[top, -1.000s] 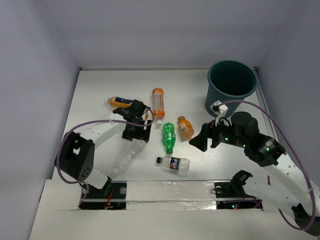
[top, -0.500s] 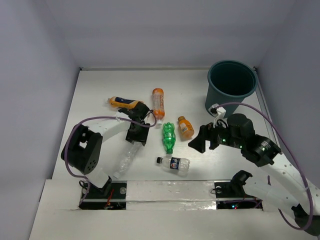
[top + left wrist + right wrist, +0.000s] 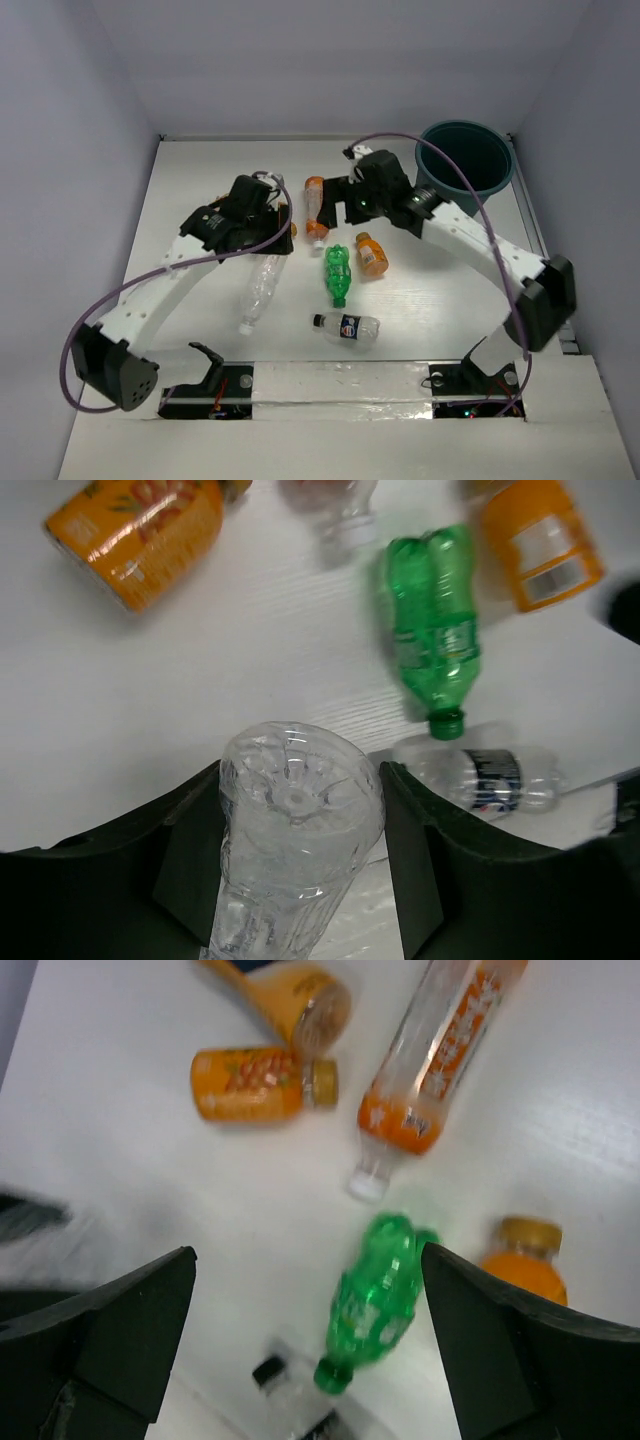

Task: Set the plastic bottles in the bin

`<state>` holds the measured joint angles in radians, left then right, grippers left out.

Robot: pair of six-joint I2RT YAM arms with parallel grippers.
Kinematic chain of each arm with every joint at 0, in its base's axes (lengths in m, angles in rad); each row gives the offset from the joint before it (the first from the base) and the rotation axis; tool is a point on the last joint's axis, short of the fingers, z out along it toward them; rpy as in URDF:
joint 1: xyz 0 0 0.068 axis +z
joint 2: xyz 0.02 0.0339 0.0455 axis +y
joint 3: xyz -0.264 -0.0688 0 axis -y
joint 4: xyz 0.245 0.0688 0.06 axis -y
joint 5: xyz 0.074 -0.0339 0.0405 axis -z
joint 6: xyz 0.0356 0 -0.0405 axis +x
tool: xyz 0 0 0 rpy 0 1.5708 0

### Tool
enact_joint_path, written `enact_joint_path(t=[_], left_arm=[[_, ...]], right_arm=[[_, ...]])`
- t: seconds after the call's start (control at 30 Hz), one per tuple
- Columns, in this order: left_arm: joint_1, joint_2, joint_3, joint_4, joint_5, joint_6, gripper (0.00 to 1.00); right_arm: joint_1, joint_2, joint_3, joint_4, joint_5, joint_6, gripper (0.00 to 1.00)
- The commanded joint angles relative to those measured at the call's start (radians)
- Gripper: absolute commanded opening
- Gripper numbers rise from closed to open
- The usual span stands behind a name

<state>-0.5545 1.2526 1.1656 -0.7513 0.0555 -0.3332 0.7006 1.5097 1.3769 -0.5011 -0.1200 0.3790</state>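
Note:
My left gripper (image 3: pixel 260 228) is shut on the base end of the clear bottle (image 3: pixel 262 285); the bottle hangs cap down above the table and sits between the pads in the left wrist view (image 3: pixel 300 820). My right gripper (image 3: pixel 337 203) is open and empty, high over the long orange bottle (image 3: pixel 315 190). The green bottle (image 3: pixel 338 273), a small orange bottle (image 3: pixel 371 254) and the blue-label bottle (image 3: pixel 347 326) lie mid-table. Two more orange bottles (image 3: pixel 260 1085) show in the right wrist view, hidden under my left arm from above. The teal bin (image 3: pixel 440 195) stands at the far right.
White walls close in the table on the left, back and right. The right arm reaches across in front of the bin. The left arm arches over the left half of the table.
My left gripper has risen and moved back with the clear bottle in it. My right arm has swung from the near right to the far middle, over the long orange bottle.

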Motion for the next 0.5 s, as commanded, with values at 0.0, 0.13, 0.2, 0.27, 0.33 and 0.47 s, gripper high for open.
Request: enact_joint_path(t=[0.0,0.13,0.2,0.27,0.33,0.47], left_arm=[[-0.002,-0.083,0.103,-0.080,0.030,-0.043,0.20],[-0.002,-0.133,0.190,-0.126,0.032,-0.061,0.20],[-0.002,-0.154,0.251,-0.158,0.037,-0.067,0.20],[0.007,-0.165,0.291,-0.175,0.038,-0.070,0.20],[0.007,-0.173,0.351,-0.197,0.043,-0.073,0.20],[0.007,-0.177,0.423,-0.221,0.066,-0.085,0.20]], right_arm=[[-0.026,0.195,0.178,0.026,0.109,-0.025,1.00],[-0.047,0.441,0.400,-0.055,0.146,-0.019,1.00],[-0.068,0.535,0.557,-0.097,0.155,-0.014,1.00],[-0.082,0.659,0.699,-0.157,0.174,0.000,1.00],[-0.107,0.763,0.778,-0.216,0.192,0.017,1.00],[-0.141,0.909,0.939,-0.296,0.162,0.029,1.00]])
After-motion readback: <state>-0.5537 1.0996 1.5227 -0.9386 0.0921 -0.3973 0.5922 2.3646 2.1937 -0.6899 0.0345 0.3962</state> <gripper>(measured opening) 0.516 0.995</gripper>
